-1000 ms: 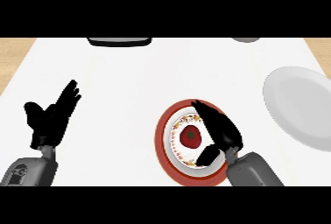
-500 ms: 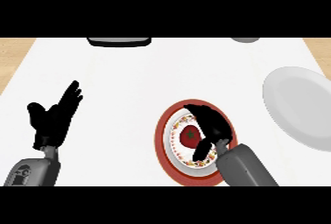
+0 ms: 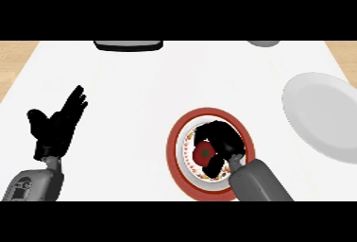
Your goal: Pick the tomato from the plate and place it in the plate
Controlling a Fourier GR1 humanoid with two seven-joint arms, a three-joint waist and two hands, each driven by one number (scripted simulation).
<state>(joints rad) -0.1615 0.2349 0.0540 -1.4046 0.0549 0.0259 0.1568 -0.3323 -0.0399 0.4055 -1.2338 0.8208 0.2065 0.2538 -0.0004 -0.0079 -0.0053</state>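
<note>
A red tomato (image 3: pixel 203 152) lies in the white centre of a red-rimmed plate (image 3: pixel 178 137) at the lower middle of the head view. My right hand (image 3: pixel 225 140) arches over the tomato, fingers and thumb curled round it from above and from the right, hiding part of it. A plain grey plate (image 3: pixel 322 113) sits at the right edge of the counter. My left hand (image 3: pixel 57 125) rests open at the left, fingers pointing up, away from both plates.
A dark flat object (image 3: pixel 128 45) lies at the counter's far edge, left of centre. A grey round object (image 3: pixel 263 43) shows at the far edge on the right. Wooden floor (image 3: pixel 15 54) borders the white counter on both sides.
My right hand has come down lower over the tomato and its fingers have curled closer round it. The left hand has stayed where it was.
</note>
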